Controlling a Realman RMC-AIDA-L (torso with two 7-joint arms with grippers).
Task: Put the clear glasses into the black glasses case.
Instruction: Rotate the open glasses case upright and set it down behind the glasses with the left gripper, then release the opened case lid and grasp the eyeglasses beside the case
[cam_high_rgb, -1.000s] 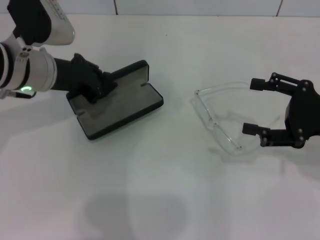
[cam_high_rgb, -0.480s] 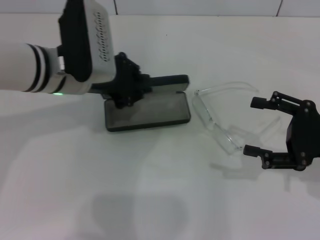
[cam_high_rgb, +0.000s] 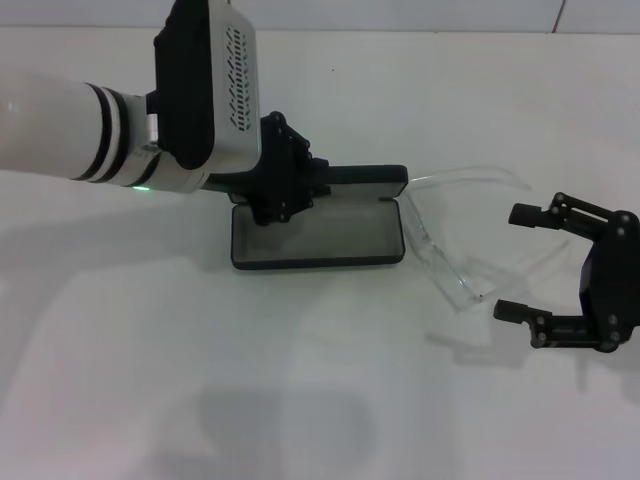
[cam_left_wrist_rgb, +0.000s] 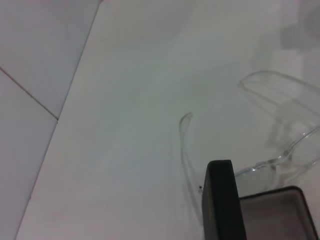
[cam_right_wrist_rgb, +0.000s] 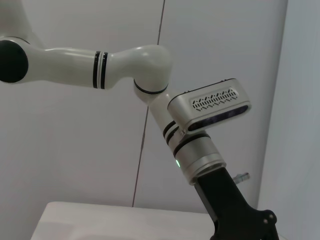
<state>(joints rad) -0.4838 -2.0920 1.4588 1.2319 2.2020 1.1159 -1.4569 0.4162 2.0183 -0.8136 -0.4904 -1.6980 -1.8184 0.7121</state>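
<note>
On white table (cam_high_rgb: 300, 380), open black glasses case (cam_high_rgb: 320, 235), clear glasses (cam_high_rgb: 445, 255) beside

On the worktop (cam_high_rgb: 330, 380): open black glasses case (cam_high_rgb: 318, 235) under the left gripper (cam_high_rgb: 285, 190); clear glasses (cam_high_rgb: 440, 250) just right of it, left of the right gripper (cam_high_rgb: 525, 262).

The left tool (cam_high_rgb: 283, 185) has dragged the open black glasses case (cam_high_rgb: 318, 232) rightward until it touches the clear glasses (cam_high_rgb: 440, 255); the right tool (cam_high_rgb: 528, 262) has drawn back from them
</note>
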